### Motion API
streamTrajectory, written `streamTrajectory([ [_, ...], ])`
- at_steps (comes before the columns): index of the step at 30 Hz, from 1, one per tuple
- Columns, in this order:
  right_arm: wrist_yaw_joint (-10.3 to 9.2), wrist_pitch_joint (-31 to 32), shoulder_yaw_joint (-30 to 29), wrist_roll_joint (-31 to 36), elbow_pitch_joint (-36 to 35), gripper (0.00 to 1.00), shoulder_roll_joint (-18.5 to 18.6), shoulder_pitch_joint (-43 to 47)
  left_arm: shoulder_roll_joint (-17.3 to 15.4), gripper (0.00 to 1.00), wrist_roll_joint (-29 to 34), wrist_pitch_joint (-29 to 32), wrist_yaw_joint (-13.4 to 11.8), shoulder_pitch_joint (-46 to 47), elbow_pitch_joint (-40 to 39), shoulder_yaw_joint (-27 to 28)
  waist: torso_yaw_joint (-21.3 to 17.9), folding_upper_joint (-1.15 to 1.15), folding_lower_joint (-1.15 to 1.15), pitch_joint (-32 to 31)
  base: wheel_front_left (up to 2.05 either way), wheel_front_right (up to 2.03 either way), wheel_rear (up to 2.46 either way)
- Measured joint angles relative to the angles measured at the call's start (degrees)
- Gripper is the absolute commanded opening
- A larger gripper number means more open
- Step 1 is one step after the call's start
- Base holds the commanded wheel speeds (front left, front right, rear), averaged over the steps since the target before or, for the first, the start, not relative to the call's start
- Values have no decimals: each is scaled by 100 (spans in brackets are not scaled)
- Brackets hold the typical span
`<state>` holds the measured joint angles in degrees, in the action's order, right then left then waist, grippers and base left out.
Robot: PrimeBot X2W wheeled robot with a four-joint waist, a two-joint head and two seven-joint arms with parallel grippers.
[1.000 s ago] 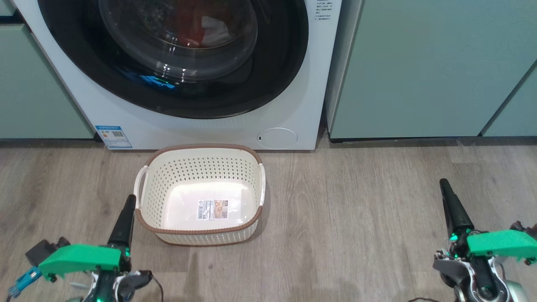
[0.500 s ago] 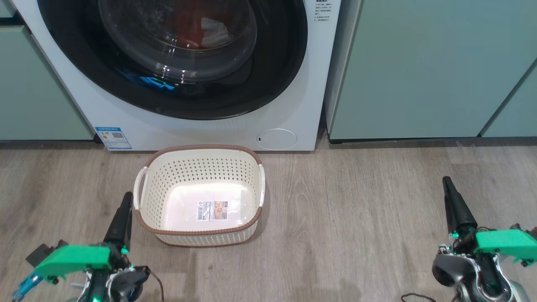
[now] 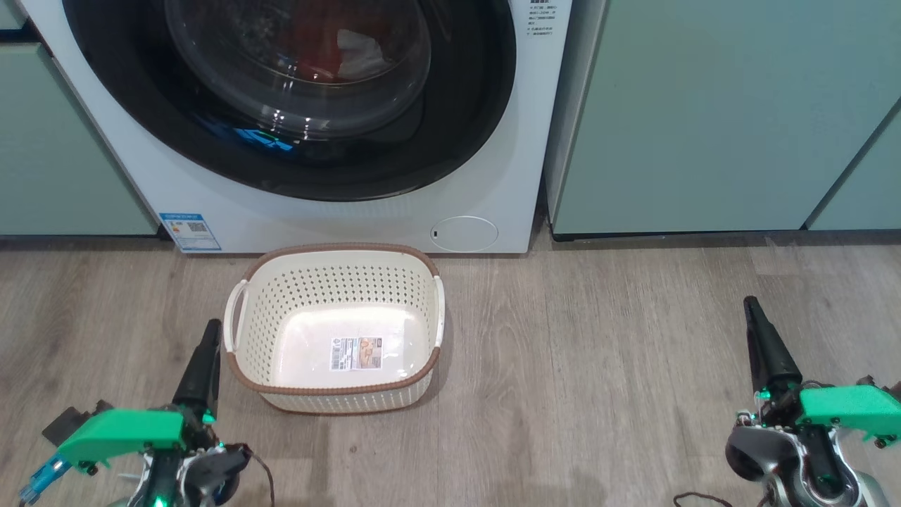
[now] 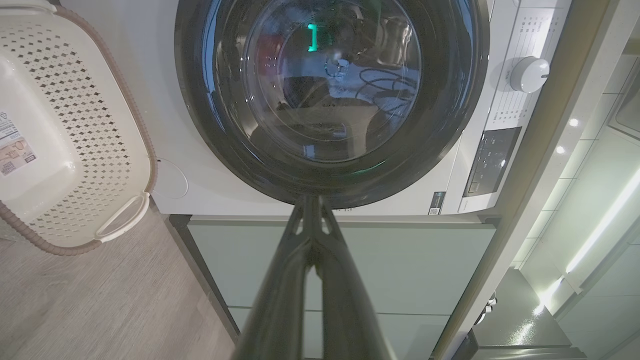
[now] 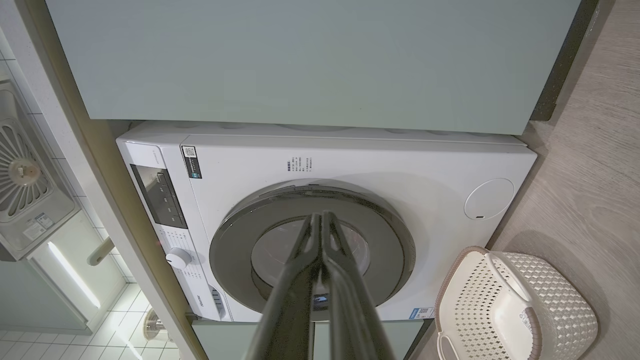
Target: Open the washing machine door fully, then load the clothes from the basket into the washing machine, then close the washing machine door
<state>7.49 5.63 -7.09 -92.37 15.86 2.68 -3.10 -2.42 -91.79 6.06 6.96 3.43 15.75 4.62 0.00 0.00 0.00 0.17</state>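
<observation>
Head view shows the left fingers [image 3: 203, 362] at the near left, pressed together on nothing, above a green wrist housing [image 3: 120, 433]. Their tip stands just left of the basket [image 3: 331, 285], by its left handle; whether it touches cannot be told. The right fingers [image 3: 767, 348] rise at the near right, likewise pressed together and holding nothing, well apart from the basket, over the wooden floor [image 3: 598, 352].

The basket sits upright on the floor in the middle, just in front of the washing machine [image 3: 352, 222]. A label [image 3: 357, 352] lies on its bottom.

Farther off, the machine's white front carries a blue sticker [image 3: 190, 230] low at the left and a round flap [image 3: 464, 232] low at the right, just beyond the basket's far right corner. The door [image 3: 471, 127] is closed, flush against the front, its black rim ringing the domed glass. Behind the glass, inside the drum, the clothes [image 3: 317, 32] show as a red mass with a white patch. Pale green cabinets [image 3: 704, 113] flank the machine on both sides.

In the left wrist view the joined fingers point at the door's rim. In the right wrist view the joined fingers point at the glass, and a white knob [image 5: 177, 258] sits beside a dark panel [image 5: 159, 195] along the machine's top.
</observation>
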Motion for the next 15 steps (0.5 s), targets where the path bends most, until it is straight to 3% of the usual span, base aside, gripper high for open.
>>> streamTrajectory([
  [15,0,1,-8,1,1,0,0,0,1,0,0,0,0,0,0,0,0,0,0,0,0,0,0],
])
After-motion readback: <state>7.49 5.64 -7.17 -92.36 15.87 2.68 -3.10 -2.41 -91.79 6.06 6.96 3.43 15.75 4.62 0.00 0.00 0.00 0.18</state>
